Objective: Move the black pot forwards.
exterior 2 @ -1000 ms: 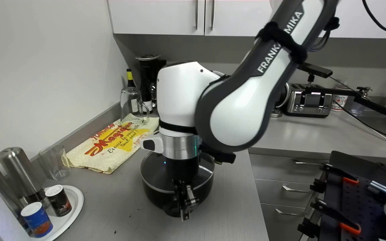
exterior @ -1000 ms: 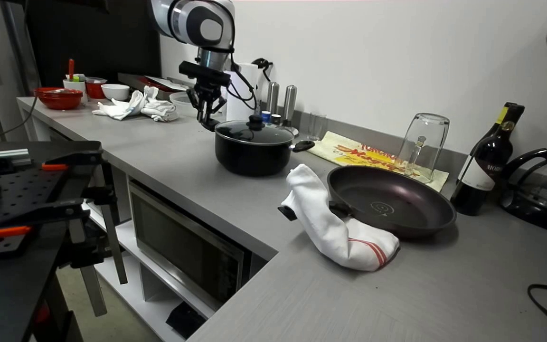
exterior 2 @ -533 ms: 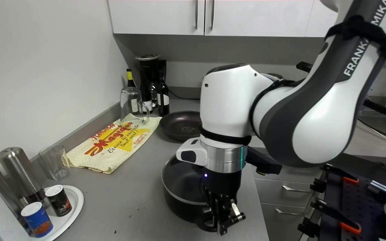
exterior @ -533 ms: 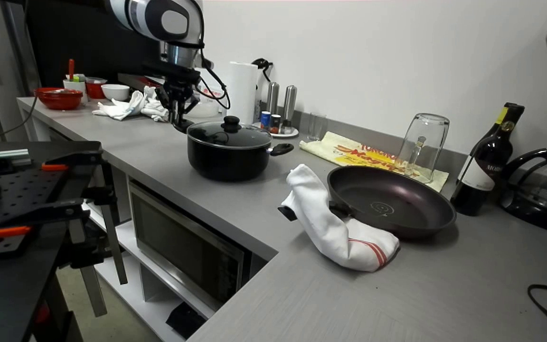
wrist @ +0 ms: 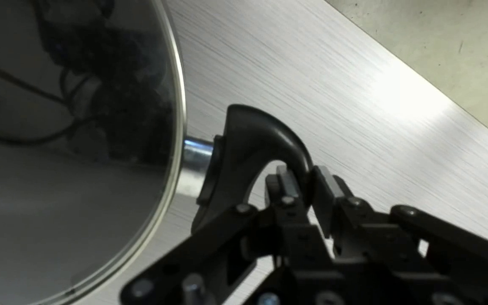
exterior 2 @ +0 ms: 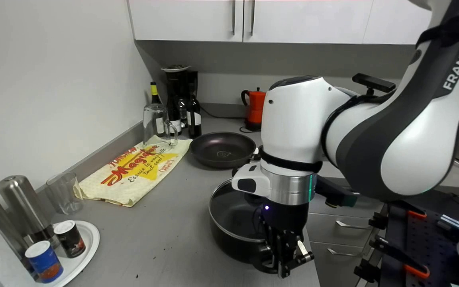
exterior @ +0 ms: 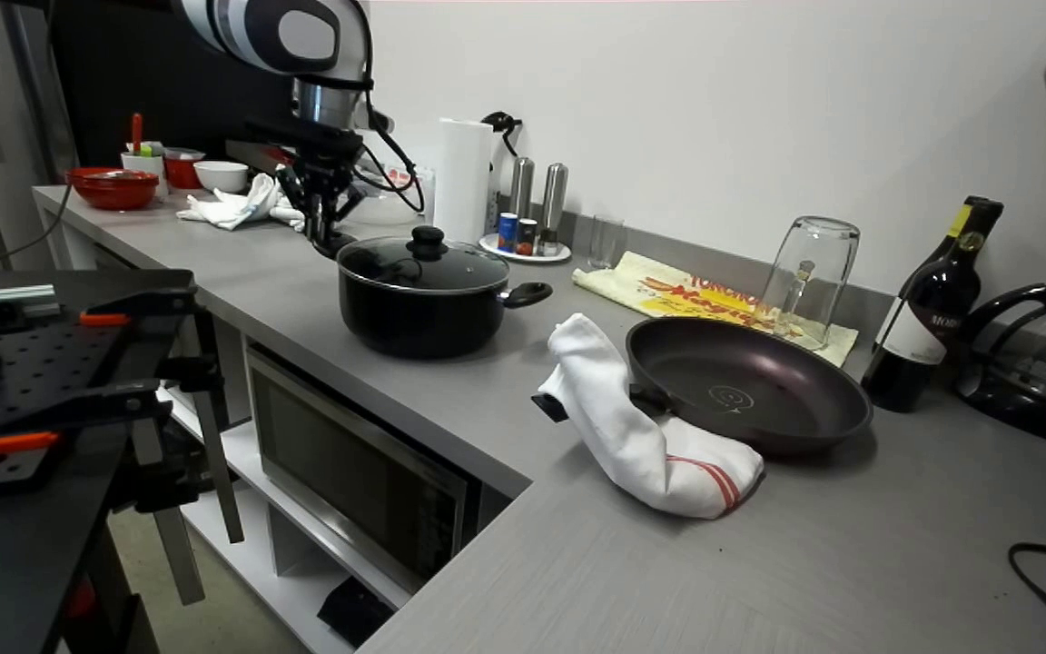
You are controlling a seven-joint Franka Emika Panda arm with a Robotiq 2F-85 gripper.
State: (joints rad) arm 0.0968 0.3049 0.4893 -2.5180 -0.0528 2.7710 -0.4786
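Black pot [exterior: 419, 318]: wide, low and round, standing level on the grey bench [exterior: 732, 581] near its front edge; in an exterior view the arm [exterior 2: 289, 119] partly hides it.
Lid [exterior: 396, 263]: dark glass with a pale rim, seated on the pot, a black knob [exterior: 428, 242] at its centre.
Held handle [wrist: 252, 135]: a short black loop joined to the pot by a shiny metal bracket [wrist: 195, 163].
Opposite handle [exterior: 528, 294]: likewise black, jutting from the pot's other side.
Hand [wrist: 307, 182]: pointing down and pinching the curved outer part of the held handle, one finger inside the loop, the other finger outside it.
Arm: white and dark grey, bent above the hand.
Frying pan [exterior: 750, 381]: shallow and dark, also on the bench, apart from the pot; a white towel [exterior: 623, 436] with red stripes lies over its handle.
Yellow cloth [exterior 2: 138, 171]: spread flat by the wall [exterior 2: 54, 79], printed with red lettering; a glass mug [exterior 2: 152, 127] stands on it and a clear tumbler [exterior 2: 64, 195] is right by one corner.
White plate [exterior 2: 92, 243]: carrying a small blue container [exterior 2: 45, 263] and a small dark container [exterior 2: 70, 241], with a paper roll [exterior: 464, 182] upright nearby.
One end of the bench: red bowls [exterior: 114, 191], a white bowl [exterior: 222, 176] and crumpled white cloths [exterior: 232, 206].
Other end: wine bottles [exterior: 936, 300] and a glass coffee jug [exterior: 1045, 341], side by side.
Under the bench: a microwave [exterior: 360, 463].
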